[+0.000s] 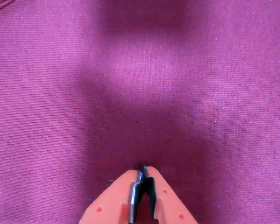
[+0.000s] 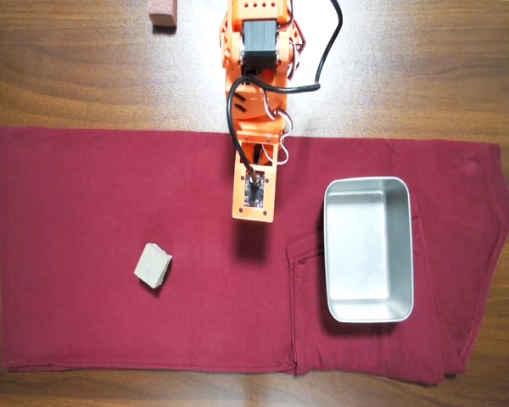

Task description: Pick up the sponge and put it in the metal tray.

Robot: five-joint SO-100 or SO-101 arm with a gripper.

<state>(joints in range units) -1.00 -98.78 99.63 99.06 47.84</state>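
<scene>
The sponge (image 2: pixel 153 264), a small pale beige-grey block, lies on the dark red cloth (image 2: pixel 85 195) at the lower left of the overhead view. The metal tray (image 2: pixel 328 254), shiny and with nothing inside, stands on the cloth at the right. My orange gripper (image 2: pixel 253 215) hangs over the cloth's middle, between the two and apart from both. In the wrist view the gripper (image 1: pixel 143 170) is shut, its jaws pressed together with nothing between them, above bare cloth (image 1: pixel 140 70). Neither the sponge nor the tray shows in the wrist view.
A pinkish-brown block (image 2: pixel 163 13) sits on the wooden table (image 2: pixel 424 68) at the top left, beside the arm's base (image 2: pixel 259 42). The cloth is folded and creased near the tray's left side (image 2: pixel 301 254).
</scene>
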